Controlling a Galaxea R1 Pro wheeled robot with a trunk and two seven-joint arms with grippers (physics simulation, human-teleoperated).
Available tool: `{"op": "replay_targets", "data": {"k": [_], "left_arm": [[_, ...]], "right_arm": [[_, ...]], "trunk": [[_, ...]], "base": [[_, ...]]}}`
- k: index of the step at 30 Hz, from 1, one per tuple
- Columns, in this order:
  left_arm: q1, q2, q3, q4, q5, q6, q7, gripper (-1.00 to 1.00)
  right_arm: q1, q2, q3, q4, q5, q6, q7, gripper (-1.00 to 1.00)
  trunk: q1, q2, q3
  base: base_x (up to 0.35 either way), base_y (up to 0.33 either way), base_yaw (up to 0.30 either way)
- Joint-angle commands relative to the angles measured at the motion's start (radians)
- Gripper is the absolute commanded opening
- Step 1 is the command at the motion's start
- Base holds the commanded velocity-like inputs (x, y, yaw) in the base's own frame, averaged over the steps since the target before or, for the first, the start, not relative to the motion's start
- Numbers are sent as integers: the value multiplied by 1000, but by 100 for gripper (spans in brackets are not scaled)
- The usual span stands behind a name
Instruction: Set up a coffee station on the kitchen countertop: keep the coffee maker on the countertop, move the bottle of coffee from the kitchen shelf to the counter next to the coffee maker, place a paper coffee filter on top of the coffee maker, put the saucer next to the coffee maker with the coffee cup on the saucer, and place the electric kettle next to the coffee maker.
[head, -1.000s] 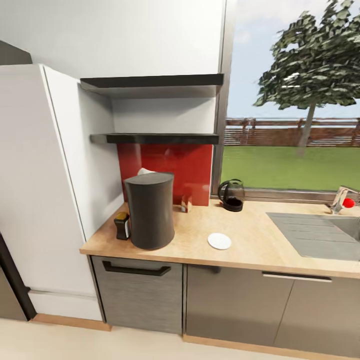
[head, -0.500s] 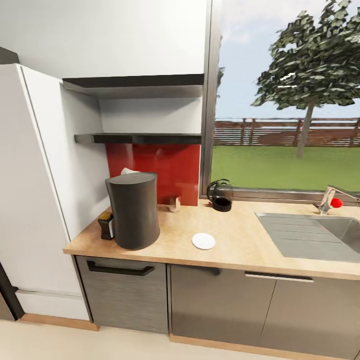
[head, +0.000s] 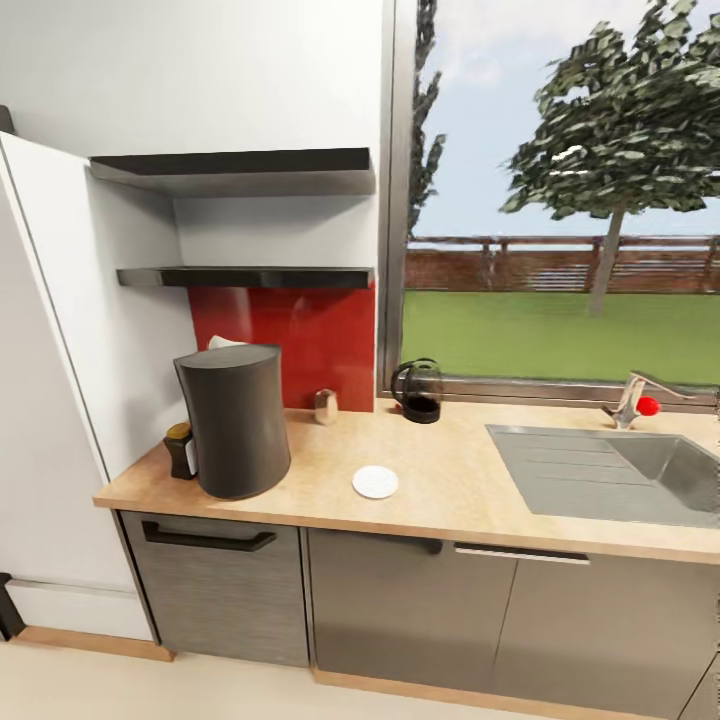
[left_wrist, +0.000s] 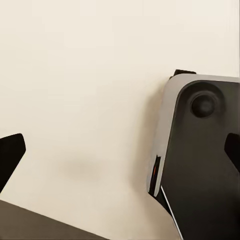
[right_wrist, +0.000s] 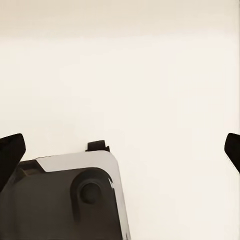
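Nearest, both grippers are seen from their wrist cameras over pale floor: the left gripper (left_wrist: 120, 152) and right gripper (right_wrist: 120, 150) each have jaws spread wide, nothing held. On the kitchen countertop (head: 460, 490), the saucer (head: 375, 481) is found near the front edge, just right of the coffee maker (head: 236, 420). The bottle of coffee (head: 181, 450) is tucked at its left. Further back, the electric kettle (head: 417, 390) is parked by the window. The kitchen shelf (head: 245, 277) is mounted above.
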Motion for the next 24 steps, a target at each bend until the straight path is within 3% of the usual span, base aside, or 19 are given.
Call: {"op": "replay_targets", "data": {"k": [1,15,24], "left_arm": [[0,0,8,-1,-10,-3,-3,100],[0,1,10,-1,-8,-3,-2,100],[0,1,10,-1,-9,-4,-1,100]], "right_arm": [[0,0,-8,2,10,-3,-2,100],[0,1,-11,0,9,-2,-4,100],[0,3,-10,1,9,-2,-3,100]], "trunk": [[0,0,0],[0,0,0],[0,0,8]], "base": [[0,-274,0],[19,-268,-2],[23,-61,-150]]}}
